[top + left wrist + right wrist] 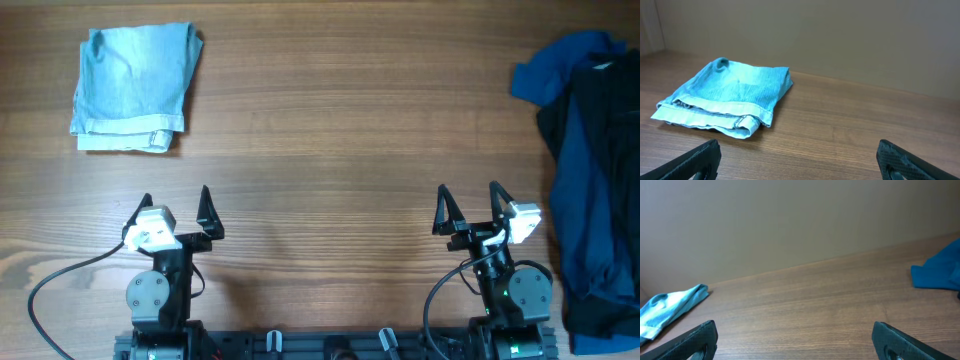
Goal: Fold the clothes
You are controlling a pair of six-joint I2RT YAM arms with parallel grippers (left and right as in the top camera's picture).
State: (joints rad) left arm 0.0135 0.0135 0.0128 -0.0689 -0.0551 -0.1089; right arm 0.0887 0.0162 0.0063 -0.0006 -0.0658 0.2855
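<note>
Two hands (176,205) (468,204) open, one folded jeans (133,87)

No legible txt, labels or nos.

Soft, even light fills all three views, with no glare on the wooden table (330,130) and only faint, diffuse shadows. From overhead the picture is sharp edge to edge. In the left wrist view the black fingers (695,161) at the bottom edge are slightly soft, while the folded jeans (727,95) beyond them and to the left are crisp; past the right wrist fingers (690,342) the wall is flat and dull.
</note>
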